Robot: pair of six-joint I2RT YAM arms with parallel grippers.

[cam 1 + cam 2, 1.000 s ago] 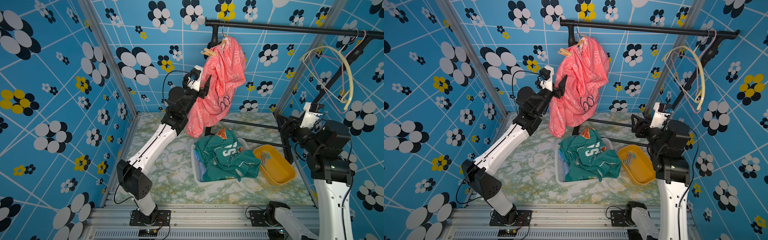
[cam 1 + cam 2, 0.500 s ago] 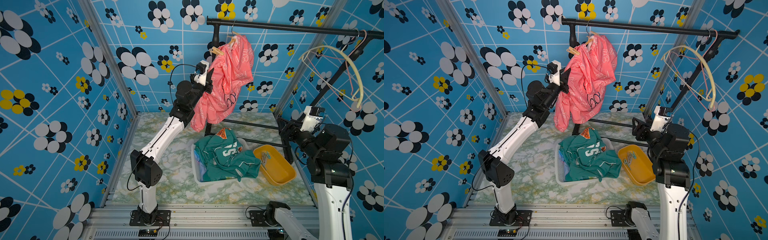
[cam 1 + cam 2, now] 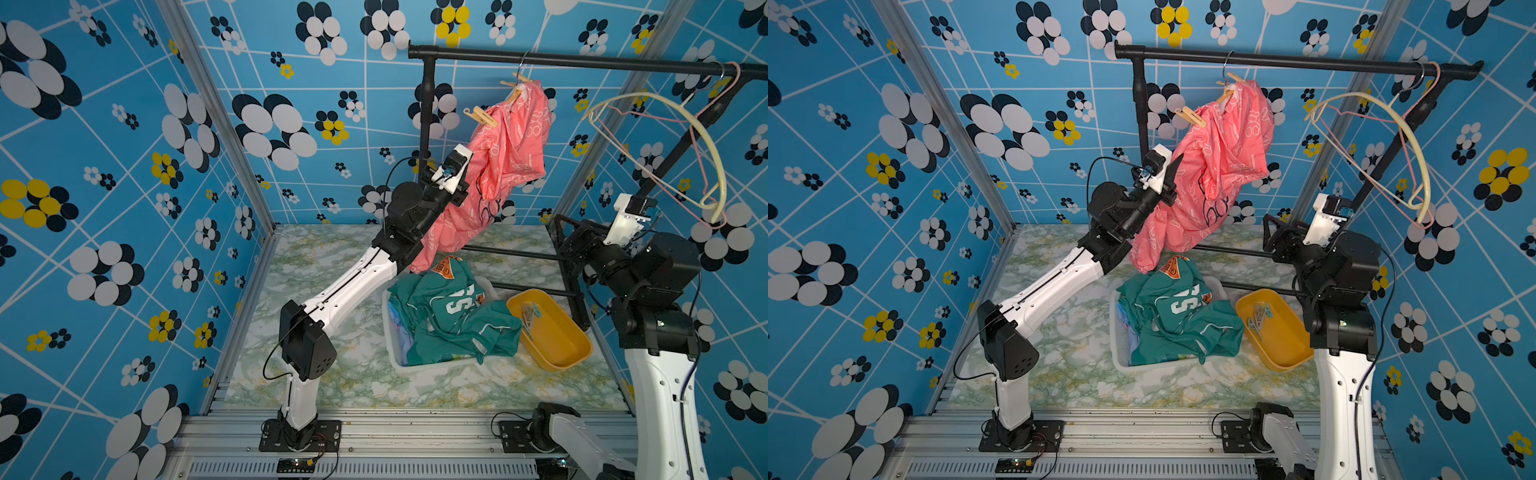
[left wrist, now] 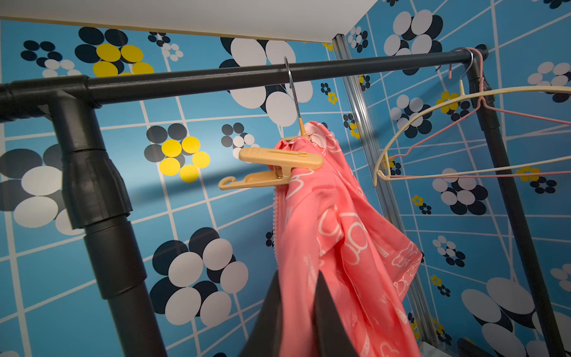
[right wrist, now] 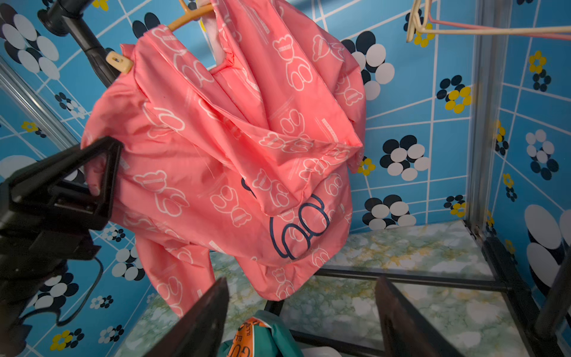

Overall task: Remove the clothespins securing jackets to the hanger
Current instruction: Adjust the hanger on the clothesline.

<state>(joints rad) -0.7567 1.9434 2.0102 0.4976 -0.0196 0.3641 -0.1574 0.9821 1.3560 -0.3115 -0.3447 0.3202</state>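
A broad stretch of green-marbled floor (image 3: 357, 374) lies between the left wall and the white plastic basket (image 3: 395, 353). Above it, the left gripper (image 4: 298, 287) pinches a fold of the glossy pink jacket (image 4: 333, 235). The jacket hangs from a wire-hooked hanger (image 4: 292, 89) on the black rail (image 4: 216, 78), near the rail's upright post (image 4: 102, 191). A tan plastic clothespin (image 4: 279, 157) clamps the jacket's shoulder, its tail towards the post. White bear outlines cover the fabric, and dark outlined figures (image 5: 299, 228) resembling "60" mark its lower part. A teal jersey (image 3: 449, 328) with white numerals fills the basket. The right gripper (image 5: 302, 279) stands spread, holding nothing, well apart from the jacket and near a cream hanger (image 5: 494, 30).
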